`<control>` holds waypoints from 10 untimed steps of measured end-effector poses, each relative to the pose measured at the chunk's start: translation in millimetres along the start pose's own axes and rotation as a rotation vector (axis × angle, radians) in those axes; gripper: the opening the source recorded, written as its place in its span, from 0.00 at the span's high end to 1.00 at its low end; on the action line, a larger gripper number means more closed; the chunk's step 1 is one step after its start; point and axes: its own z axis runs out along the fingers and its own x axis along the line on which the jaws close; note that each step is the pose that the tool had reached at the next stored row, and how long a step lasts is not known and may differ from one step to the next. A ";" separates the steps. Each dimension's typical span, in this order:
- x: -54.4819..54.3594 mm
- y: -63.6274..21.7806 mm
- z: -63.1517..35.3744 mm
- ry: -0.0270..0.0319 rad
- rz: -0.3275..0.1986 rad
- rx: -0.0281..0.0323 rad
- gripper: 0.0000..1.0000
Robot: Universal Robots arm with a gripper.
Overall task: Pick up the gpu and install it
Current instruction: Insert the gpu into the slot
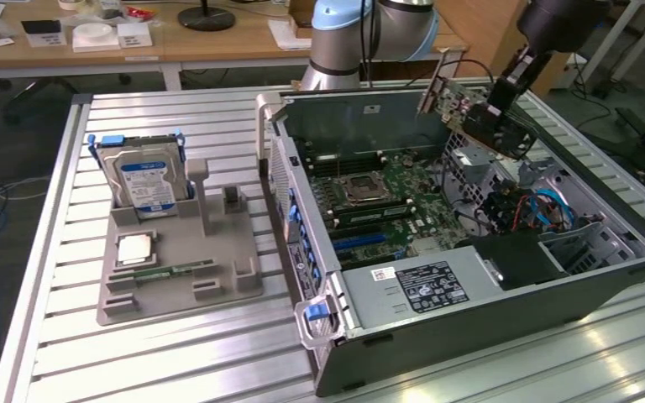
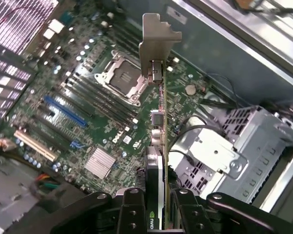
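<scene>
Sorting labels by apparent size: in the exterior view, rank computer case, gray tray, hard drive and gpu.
1. computer case
2. gray tray
3. hard drive and gpu look alike; the gpu is farther away, so unranked.

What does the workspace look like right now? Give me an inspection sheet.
Surface: slatted aluminium table, carrying the case and tray.
Job's things: thin flat black circuit-card gpu, tilted in the air above the open dark-grey metal computer case; not seated in the green motherboard.
Clutter: grey moulded fixture tray holding an upright silver hard drive with blue-white label and a slim green memory stick lying flat.
Grippers: black end effector shut on the gpu.
Cables: blue and red cables inside the case.
Surroundings: wooden desk behind.
</scene>
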 end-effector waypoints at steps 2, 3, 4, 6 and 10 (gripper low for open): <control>0.0 0.0 0.3 0.0040 -0.037 -0.0010 0.73; 0.1 -0.1 0.3 0.0059 -0.054 -0.0014 0.73; 0.1 -0.1 0.3 0.0074 -0.067 -0.0016 0.73; 0.1 0.0 0.2 0.0081 -0.073 -0.0016 0.73; 0.0 0.0 0.3 0.0081 -0.073 -0.0017 0.73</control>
